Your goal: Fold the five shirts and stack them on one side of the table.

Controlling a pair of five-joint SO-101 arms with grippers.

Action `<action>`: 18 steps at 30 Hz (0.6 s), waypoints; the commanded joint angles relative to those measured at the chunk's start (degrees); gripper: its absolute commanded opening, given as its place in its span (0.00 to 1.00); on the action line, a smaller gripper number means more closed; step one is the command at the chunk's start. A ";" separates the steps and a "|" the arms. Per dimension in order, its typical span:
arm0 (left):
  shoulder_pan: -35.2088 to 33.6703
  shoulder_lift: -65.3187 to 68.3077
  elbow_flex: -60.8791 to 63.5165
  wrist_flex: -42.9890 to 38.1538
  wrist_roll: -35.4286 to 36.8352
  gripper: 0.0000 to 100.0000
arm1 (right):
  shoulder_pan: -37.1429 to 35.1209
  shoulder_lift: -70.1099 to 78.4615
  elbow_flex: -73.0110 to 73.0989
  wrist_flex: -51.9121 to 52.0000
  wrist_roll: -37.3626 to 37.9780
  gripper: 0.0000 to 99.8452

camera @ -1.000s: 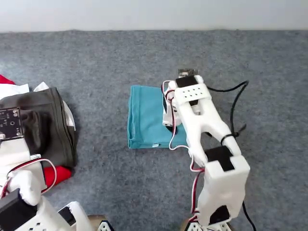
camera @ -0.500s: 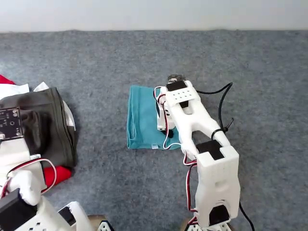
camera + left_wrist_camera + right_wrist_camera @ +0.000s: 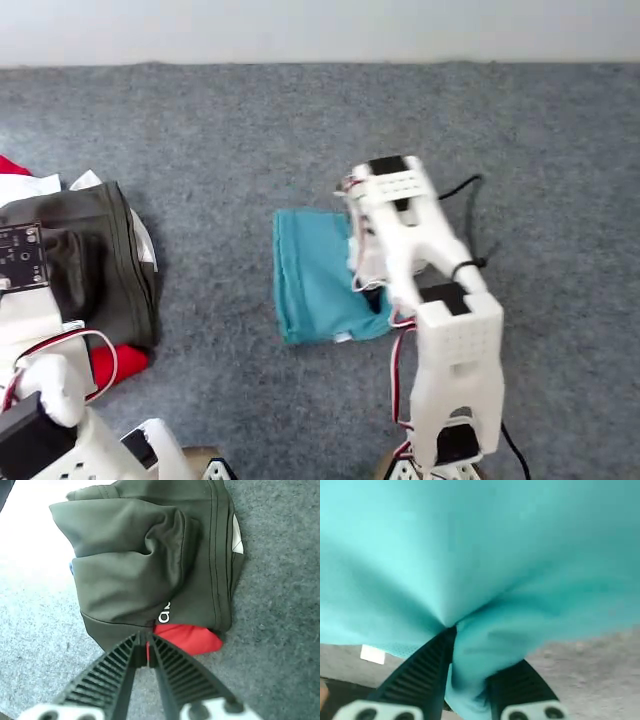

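Right end effector clamped on the teal shirt; shirt has been dragged across the table (fold intact). Judged: it is being pulled toward the near side, not toward the stack.

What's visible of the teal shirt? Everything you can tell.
The teal shirt is thin, soft-looking cloth, folded into a rough rectangle with layered edges along one side. It lies near the middle of the grey table, apart from the pile of clothes. A small white tag sticks out at its near edge. The right gripper is shut on its edge, and the cloth puckers into creases where the fingers pinch it. The arm hides part of that side in the high view.
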 commanded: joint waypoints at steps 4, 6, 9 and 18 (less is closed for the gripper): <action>-0.26 0.18 -0.40 0.62 -0.09 0.02 | 14.20 -10.95 0.09 2.33 30.24 0.01; -0.18 0.18 -0.40 0.62 -0.09 0.02 | 17.54 -11.38 -0.53 1.10 41.14 0.01; 0.00 0.18 -0.40 0.62 -0.09 0.02 | 20.97 -11.38 -2.20 -3.30 54.15 0.01; -0.09 -0.18 -0.40 0.62 -0.09 0.02 | 21.41 -12.79 -3.43 -18.86 64.97 0.03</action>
